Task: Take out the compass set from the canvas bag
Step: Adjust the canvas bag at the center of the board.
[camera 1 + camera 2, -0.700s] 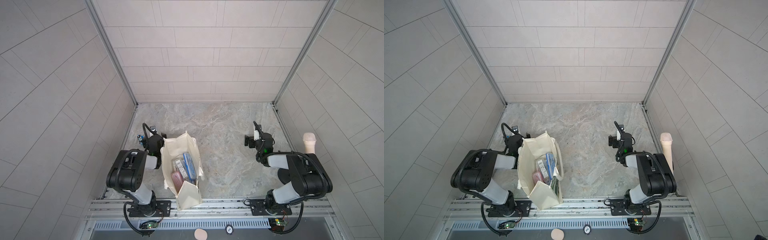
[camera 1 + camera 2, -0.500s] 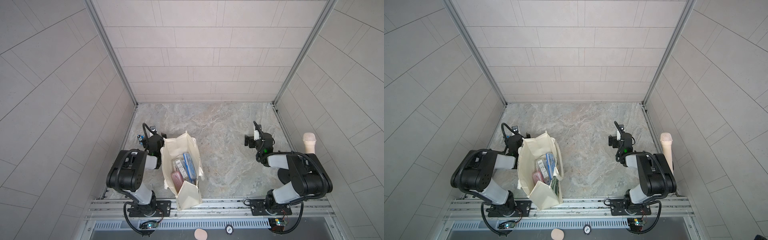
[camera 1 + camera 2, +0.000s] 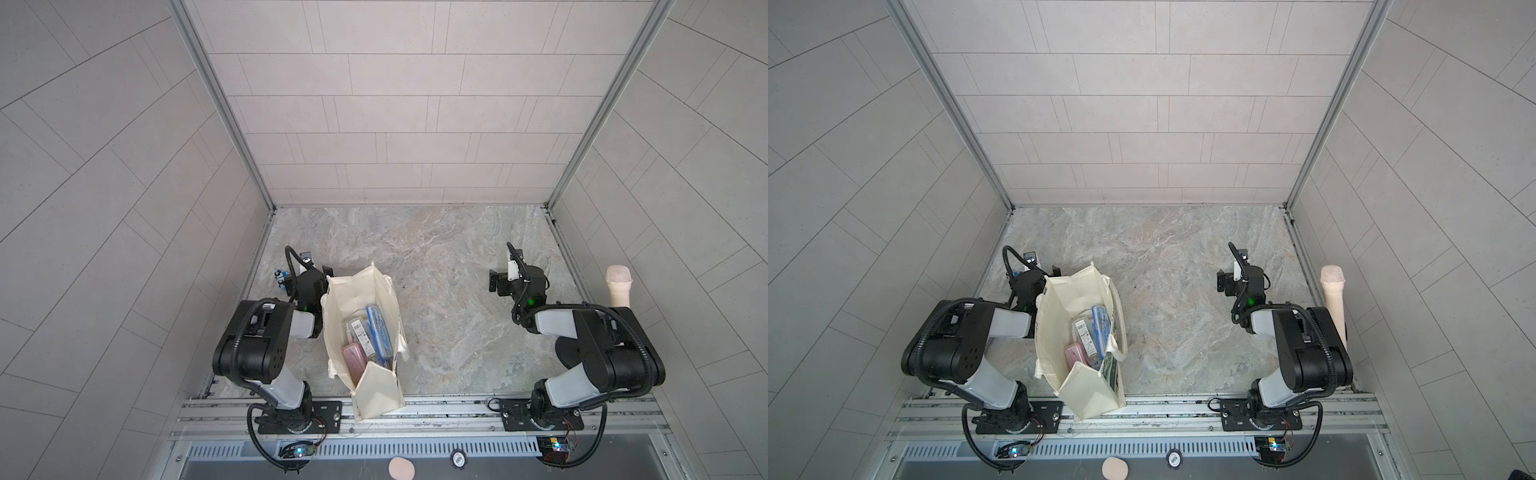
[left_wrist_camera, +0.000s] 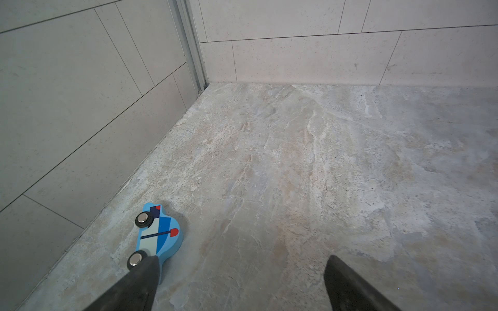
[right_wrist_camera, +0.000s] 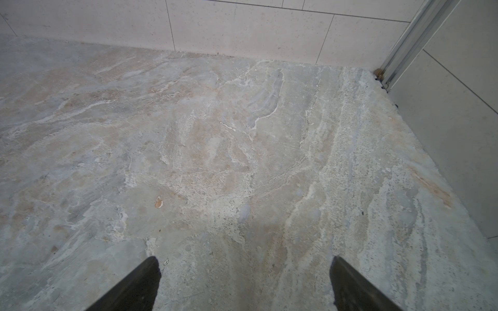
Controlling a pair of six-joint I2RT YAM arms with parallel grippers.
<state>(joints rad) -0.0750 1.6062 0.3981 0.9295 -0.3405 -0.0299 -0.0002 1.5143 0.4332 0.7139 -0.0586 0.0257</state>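
We find nothing removed: three cases (image 3: 360, 338) lie inside the canvas bag (image 3: 378, 395). The left gripper (image 4: 244, 258) and right gripper (image 5: 245, 259) stand spread apart, empty; the extraction remains entirely.

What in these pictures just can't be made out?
- Which of the cases in the canvas bag is the compass set: both top views, labels too small.
- Green print on the bag's side: a top view, seen nearly edge-on.
- Toy car: left wrist view, one of the left fingers covers one end.
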